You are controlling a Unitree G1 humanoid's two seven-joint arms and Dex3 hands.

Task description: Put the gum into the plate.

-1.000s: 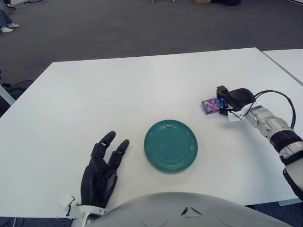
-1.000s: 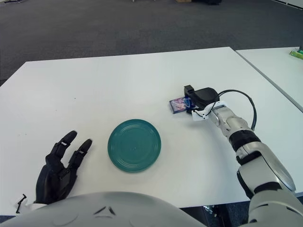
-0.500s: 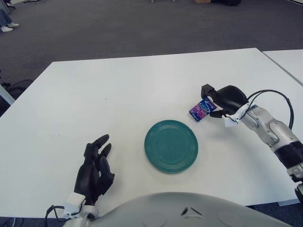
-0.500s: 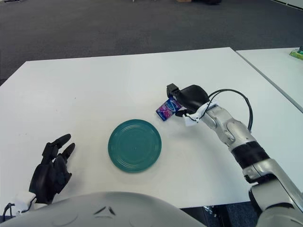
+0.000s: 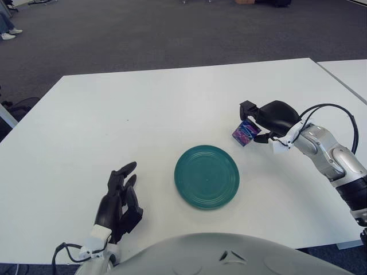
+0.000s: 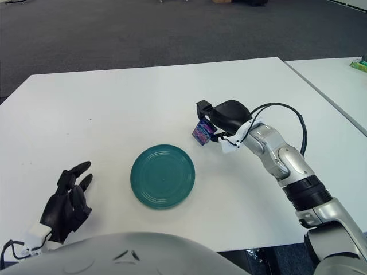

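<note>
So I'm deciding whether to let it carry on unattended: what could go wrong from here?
The right hand pinches the small purple-and-blue gum pack only at its upper end, so the pack might slip or swing. It hangs beyond the round teal plate's rim; released now, it would likely land on the white table. The left hand shows left of the plate.

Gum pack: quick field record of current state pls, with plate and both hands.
gum pack: held off the table, tilted, to the right of and beyond the plate
plate: teal, holds nothing, flat on the white table
right robot hand: fingers closed on the gum pack, not yet over the plate
left robot hand: idle, fingers loosely extended, near table edge left of the plate
task status: gum not yet in plate
</note>
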